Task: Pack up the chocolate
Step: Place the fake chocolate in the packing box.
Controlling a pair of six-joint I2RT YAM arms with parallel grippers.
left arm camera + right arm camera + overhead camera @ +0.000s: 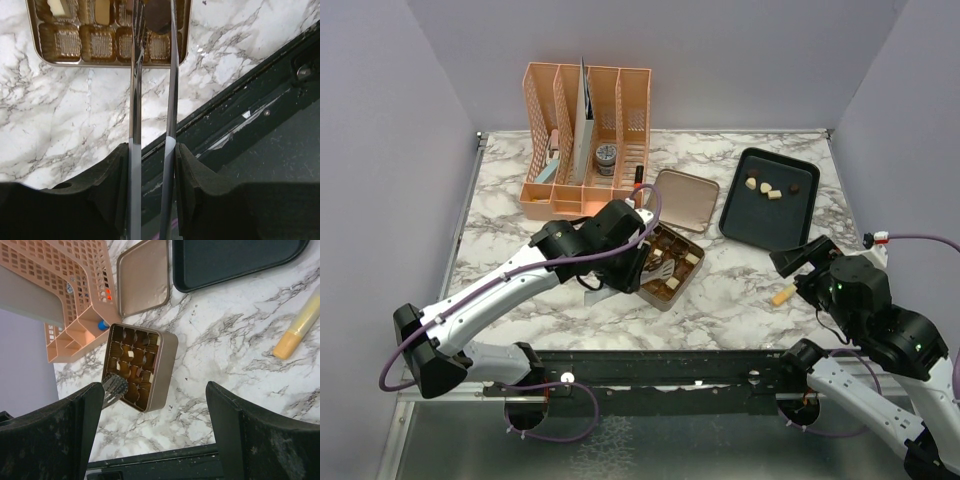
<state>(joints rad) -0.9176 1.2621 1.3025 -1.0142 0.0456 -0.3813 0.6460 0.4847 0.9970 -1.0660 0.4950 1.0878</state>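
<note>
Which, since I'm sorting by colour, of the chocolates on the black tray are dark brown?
The rightmost chocolate and the one at the upper left; the three others on the black tray are pale.

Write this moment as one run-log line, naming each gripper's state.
left gripper: shut on silver metal tongs | tongs: holding dark brown chocolate piece over square gold tin | right gripper: open, empty

Glossy gold metal tin (166, 374); polished steel tongs (134, 100); matt black tray (760, 226); perforated peach plastic organiser (544, 120); smooth marble-look tabletop (740, 312)

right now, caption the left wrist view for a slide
Left gripper clamps long metal tongs whose tips hold a dark brown chocolate piece over the square gold tin
</note>
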